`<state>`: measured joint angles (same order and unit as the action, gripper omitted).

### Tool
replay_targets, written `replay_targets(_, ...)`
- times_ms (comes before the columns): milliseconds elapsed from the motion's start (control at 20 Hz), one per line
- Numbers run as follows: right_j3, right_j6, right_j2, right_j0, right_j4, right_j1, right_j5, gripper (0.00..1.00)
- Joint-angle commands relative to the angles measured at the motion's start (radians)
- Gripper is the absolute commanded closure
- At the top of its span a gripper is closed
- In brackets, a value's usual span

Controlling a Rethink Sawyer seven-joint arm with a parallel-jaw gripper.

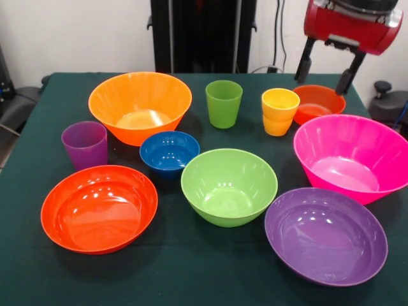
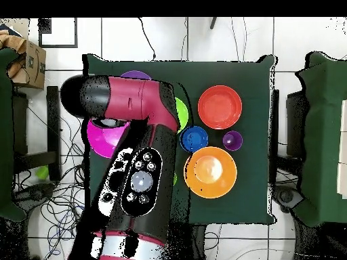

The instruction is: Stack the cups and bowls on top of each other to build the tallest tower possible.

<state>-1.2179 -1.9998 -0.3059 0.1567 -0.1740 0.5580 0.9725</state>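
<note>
My gripper (image 1: 326,70) hangs open and empty at the table's far right, high above the bowls. Every cup and bowl stands alone on the green cloth; nothing is piled. Back row: large orange bowl (image 1: 140,105), green cup (image 1: 224,103), yellow-orange cup (image 1: 279,111). Middle: purple cup (image 1: 85,144), small blue bowl (image 1: 169,152), lime green bowl (image 1: 229,185), pink bowl (image 1: 352,157). Front: large red-orange bowl (image 1: 99,208), purple bowl (image 1: 326,234). In the overhead view the arm (image 2: 135,169) hides the gripper, the green and yellow-orange cups and the small red-orange bowl.
The robot's black pedestal (image 1: 203,35) stands behind the table's far edge. In the overhead view, green-covered tables (image 2: 324,135) flank the work table, and a cardboard box (image 2: 27,64) sits at the upper left. Cables lie on the floor.
</note>
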Motion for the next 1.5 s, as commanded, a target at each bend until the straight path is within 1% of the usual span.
replay_targets(50, -0.191, 0.085, 0.105, -0.049, 0.047, 0.14, -0.099, 0.0)
replay_targets(100, -0.241, 0.077, 0.094, -0.043, 0.056, 0.168, -0.134, 0.0)
replay_targets(150, -0.275, 0.068, 0.098, -0.045, 0.05, 0.184, -0.156, 0.0)
replay_targets(200, -0.321, 0.074, 0.095, -0.045, 0.06, 0.21, -0.19, 0.0)
replay_targets(250, -0.341, 0.083, 0.09, -0.043, 0.07, 0.231, -0.19, 0.0)
replay_targets(350, -0.378, 0.161, 0.096, -0.06, 0.1, 0.278, -0.159, 0.0)
replay_targets(500, -0.475, 0.293, 0.147, -0.123, 0.125, 0.338, -0.214, 0.0)
replay_targets(600, -0.534, 0.333, 0.188, -0.178, 0.134, 0.365, -0.292, 0.0)
replay_targets(750, -0.536, 0.353, 0.231, -0.252, 0.173, 0.351, -0.325, 0.0)
replay_targets(800, -0.514, 0.316, 0.22, -0.248, 0.204, 0.333, -0.333, 0.0)
replay_targets(900, -0.502, 0.261, 0.234, -0.248, 0.23, 0.309, -0.357, 0.0)
replay_targets(950, -0.503, 0.245, 0.246, -0.255, 0.232, 0.303, -0.359, 0.0)
replay_targets(1100, -0.514, 0.172, 0.295, -0.262, 0.23, 0.264, -0.419, 0.0)
replay_targets(1150, -0.512, 0.154, 0.305, -0.262, 0.231, 0.253, -0.42, 0.0)
replay_targets(1200, -0.503, 0.132, 0.307, -0.251, 0.228, 0.238, -0.4, 0.0)
replay_targets(1300, -0.482, 0.132, 0.32, -0.241, 0.236, 0.218, -0.349, 0.0)
replay_targets(1400, -0.467, 0.086, 0.311, -0.214, 0.237, 0.202, -0.324, 0.0)
replay_targets(1500, -0.468, 0.078, 0.331, -0.211, 0.224, 0.194, -0.303, 0.0)
